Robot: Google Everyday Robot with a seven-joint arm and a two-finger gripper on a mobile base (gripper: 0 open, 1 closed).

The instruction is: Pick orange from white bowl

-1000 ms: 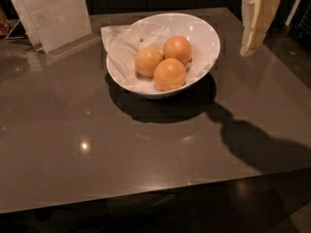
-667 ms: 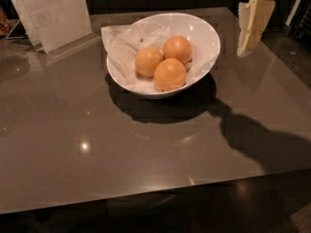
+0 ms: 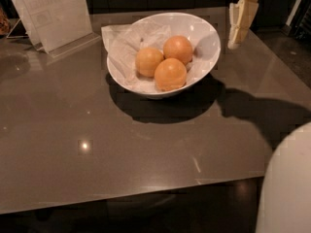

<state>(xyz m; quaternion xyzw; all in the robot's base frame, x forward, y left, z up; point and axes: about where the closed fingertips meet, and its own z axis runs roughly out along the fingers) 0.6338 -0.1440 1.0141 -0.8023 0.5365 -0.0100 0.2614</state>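
Observation:
The white bowl stands on the dark table, lined with crinkled white paper. Three oranges lie in it: a deep orange one at the front, another at the back right, and a paler one at the left. My gripper hangs at the upper right, just beyond the bowl's right rim and above the table. It is apart from the bowl and the fruit and holds nothing.
A clear plastic sign holder stands at the back left. The arm's shadow falls right of the bowl. The table's front edge runs across the bottom. A white part of the robot fills the lower right corner.
The gripper has moved left, closer to the bowl's right rim. A white robot part has come into view at the lower right. Bowl and oranges have not moved.

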